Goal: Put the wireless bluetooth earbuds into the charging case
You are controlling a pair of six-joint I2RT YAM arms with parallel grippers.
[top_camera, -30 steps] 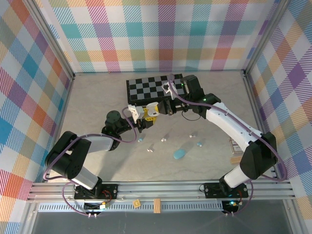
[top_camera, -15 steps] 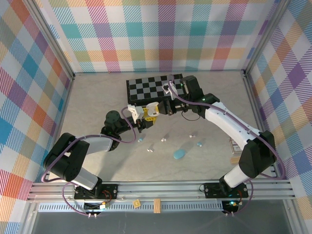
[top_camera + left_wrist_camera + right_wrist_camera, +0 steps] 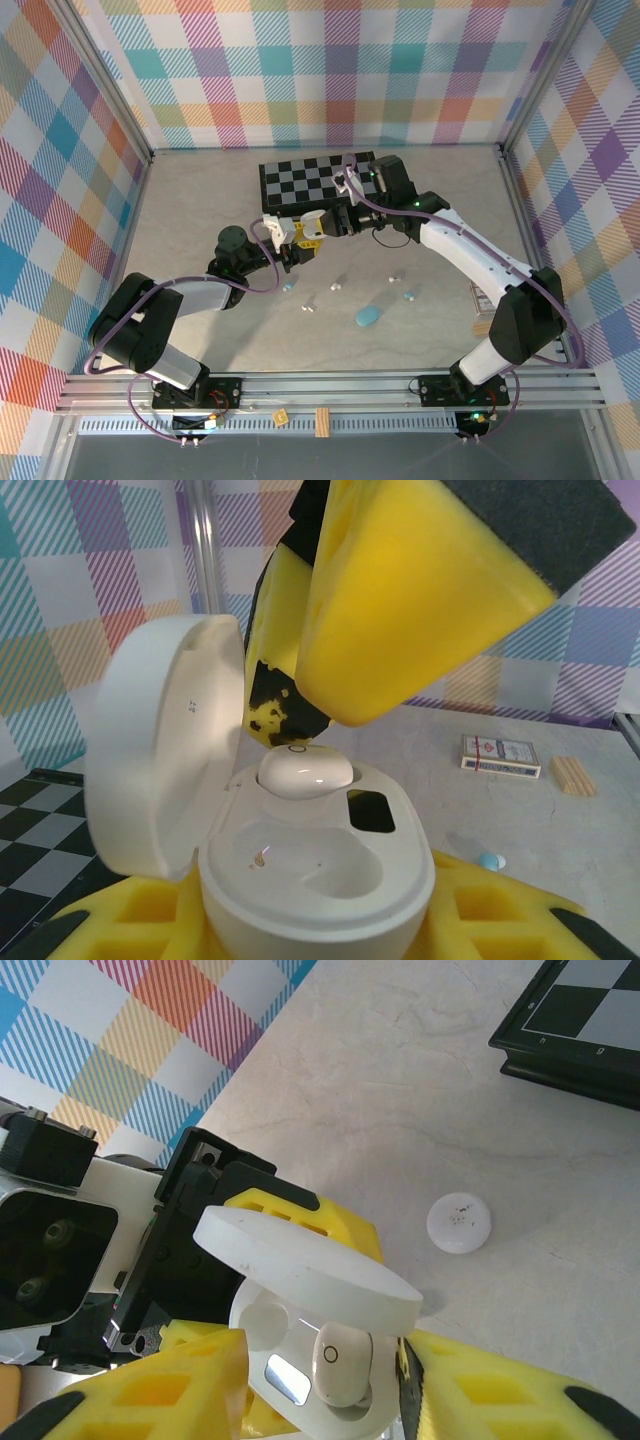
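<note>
Earbud point(image 3: 305, 772) stem hidden inside case point(image 3: 322, 895)

The right gripper point(image 3: 313, 228) opens up. A second ago its yellow fingers point(image 3: 170, 1390) sit close together. Now they stand apart, with a gap on each side of the white earbud point(image 3: 340, 1362). The earbud is no longer pinched. It rests by itself in its hole in the open charging case point(image 3: 330, 880). The right arm point(image 3: 470, 250) also leans a tiny bit more toward the left edge of the tabletop point(image 3: 200, 200).
</note>
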